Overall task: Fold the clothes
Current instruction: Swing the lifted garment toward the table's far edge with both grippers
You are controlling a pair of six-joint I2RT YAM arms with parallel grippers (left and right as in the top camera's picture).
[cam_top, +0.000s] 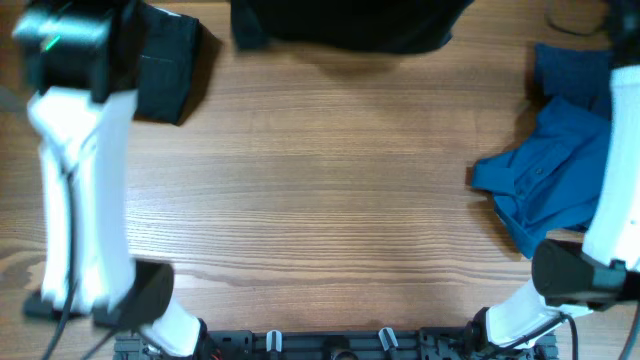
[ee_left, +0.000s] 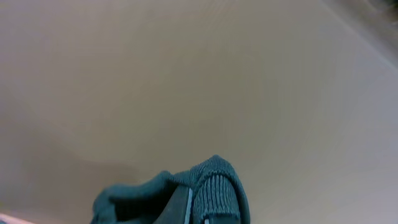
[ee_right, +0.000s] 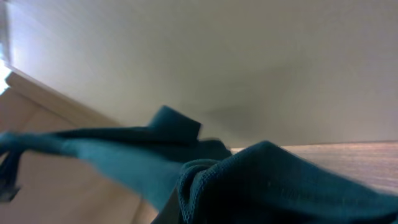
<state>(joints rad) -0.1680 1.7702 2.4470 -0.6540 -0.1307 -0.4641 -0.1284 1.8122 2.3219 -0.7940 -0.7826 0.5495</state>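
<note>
The blue garment [cam_top: 545, 180] lies crumpled at the right side of the wooden table [cam_top: 330, 200], one part spread flat toward the middle and another running up toward the far right corner. The right arm [cam_top: 620, 150] crosses over it. In the right wrist view a length of black cloth hangs clear of the table and stretches off to the left, and a stitched hem is bunched close to the lens. It covers the fingers, so the right gripper itself is hidden. It is closed, and the lifted cloth appears to be caught in it.

The left gripper [ee_left: 191, 208] is closed too, with a dark ribbed garment [ee_left: 214, 180] bunched around its fingers; a pale strip of one finger shows through the folds. This is not the same piece as the folded black garment [cam_top: 170, 70], which lies at the far left of the table just beside the head of the left arm [cam_top: 80, 200].

A larger black garment [cam_top: 340, 25] is held up between the two grippers at the far edge in the middle, cut off by the frame. The print on these clothes is too dark and blurred to read.

A thin dark cable [cam_top: 575, 20] loops at the far right corner, and a black rail [cam_top: 330, 345] with pale clips runs along the near edge between the two arm bases.
</note>
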